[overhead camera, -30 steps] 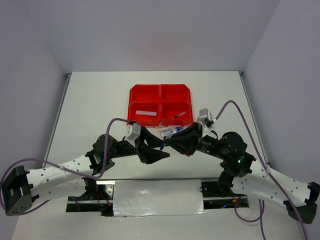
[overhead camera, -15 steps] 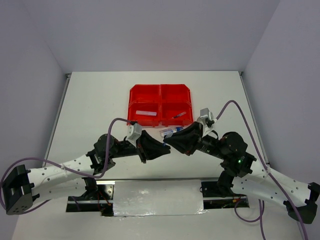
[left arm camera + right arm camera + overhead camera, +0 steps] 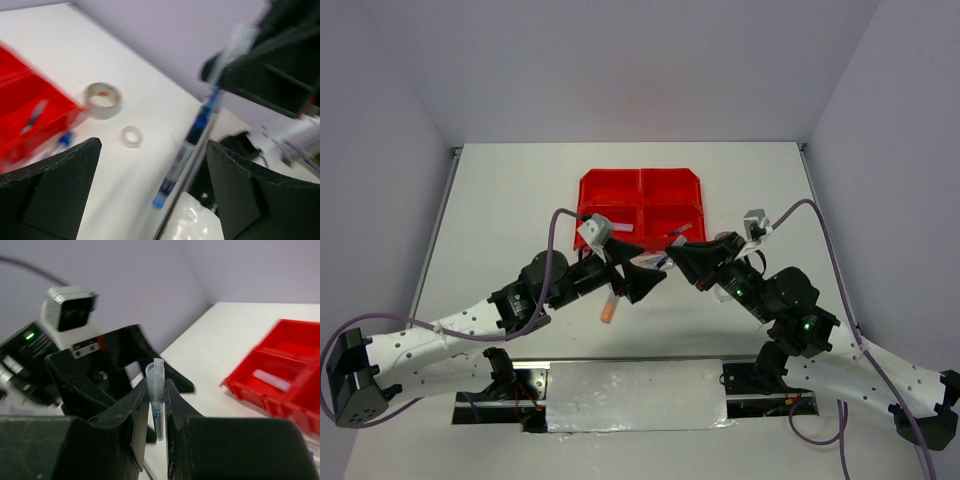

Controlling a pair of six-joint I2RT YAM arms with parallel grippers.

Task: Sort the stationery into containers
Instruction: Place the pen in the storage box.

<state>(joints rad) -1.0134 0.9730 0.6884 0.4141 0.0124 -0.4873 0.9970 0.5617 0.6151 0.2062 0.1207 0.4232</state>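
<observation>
Pen [image 3: 155, 374] slim, clear-barrelled (blue inside) | right pincer [image 3: 157, 390] pinching it | left pincer [image 3: 152, 150] spread

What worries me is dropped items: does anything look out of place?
Yes: an orange highlighter lies loose on the table beside the open left gripper, outside the red bins, so it looks dropped rather than sorted.

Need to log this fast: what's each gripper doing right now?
Left gripper: open, holding nothing.
Right gripper: shut on a blue pen.
</observation>
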